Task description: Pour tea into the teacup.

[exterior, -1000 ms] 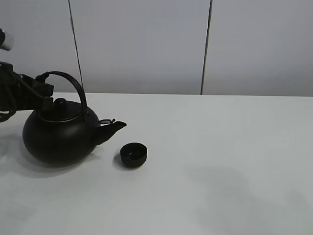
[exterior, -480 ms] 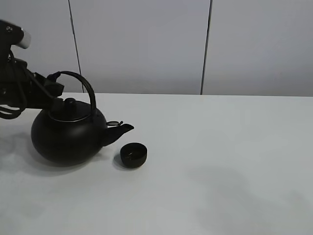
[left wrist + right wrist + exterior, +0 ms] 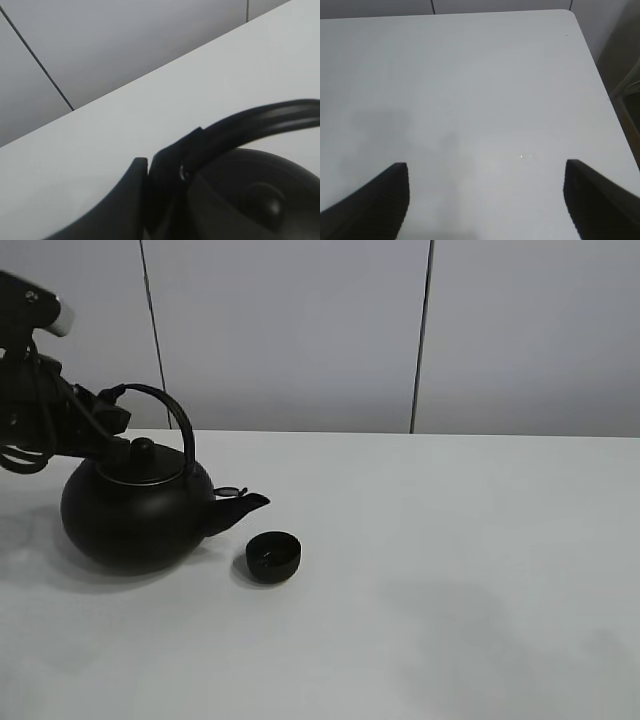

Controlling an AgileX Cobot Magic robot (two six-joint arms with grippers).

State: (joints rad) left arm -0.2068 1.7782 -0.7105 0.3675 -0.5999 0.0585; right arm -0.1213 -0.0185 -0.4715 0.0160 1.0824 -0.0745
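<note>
The tiny matte black teacup (image 3: pixel 273 555) stands on the white table, just below and right of the kettle's spout (image 3: pixel 245 504). The large round black kettle (image 3: pixel 135 515) sits at the left, upright, with its arched handle (image 3: pixel 165 410) raised. My left gripper (image 3: pixel 108 415) is shut on the left end of that handle; the left wrist view shows the fingers (image 3: pixel 165 170) clamped on the handle (image 3: pixel 260 120) above the kettle's lid (image 3: pixel 260 200). My right gripper (image 3: pixel 485 200) is open over bare table, empty; it is out of the exterior view.
The white table's (image 3: pixel 450 570) far edge meets a grey panelled wall. The right wrist view shows the table's corner (image 3: pixel 570 12) and right edge, with a dark gap beyond.
The kettle has moved right toward the teacup over the last second, then eased slightly back left as its spout tipped slightly down. The teacup has not moved.
</note>
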